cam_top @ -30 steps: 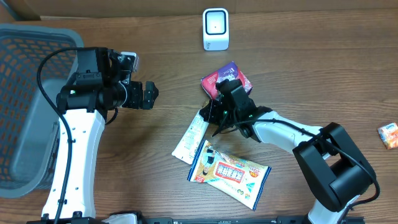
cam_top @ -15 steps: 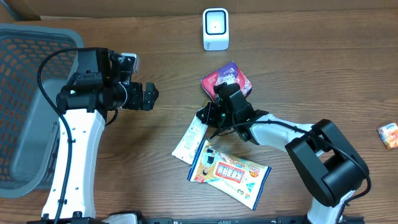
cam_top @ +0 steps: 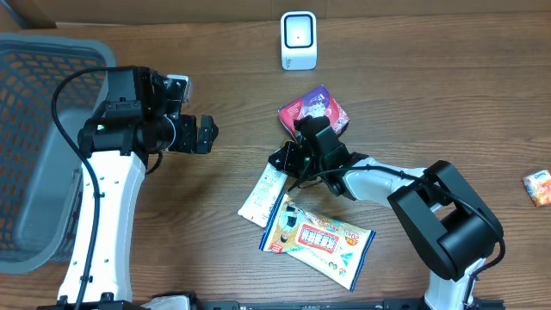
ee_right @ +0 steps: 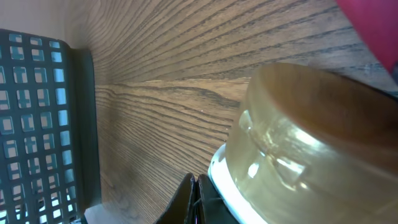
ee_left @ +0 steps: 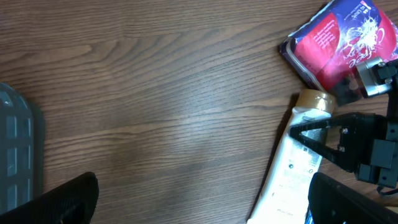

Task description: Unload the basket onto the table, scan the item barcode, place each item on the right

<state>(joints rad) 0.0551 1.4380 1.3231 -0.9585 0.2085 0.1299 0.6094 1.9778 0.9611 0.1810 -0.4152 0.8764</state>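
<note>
I see the white tube (cam_top: 269,191) lying flat on the wooden surface (cam_top: 430,77), near the middle. Its tan cap (ee_left: 316,101) is just beside the magenta pouch (cam_top: 323,105), and its lower end sits against the printed snack packet (cam_top: 317,239). My right gripper (cam_top: 280,159) is down low with its fingers pressed together, and the tips sit at the tube's shoulder just under the cap. I cannot tell whether they actually touch it. My left gripper (cam_top: 205,133) hangs above bare wood with its fingers spread wide, holding nothing. The white scanner (cam_top: 299,39) stands at the far edge, well apart from the tube. The grey basket (cam_top: 34,95) is at my left, and a small orange packet (cam_top: 539,187) lies at the far right.
</note>
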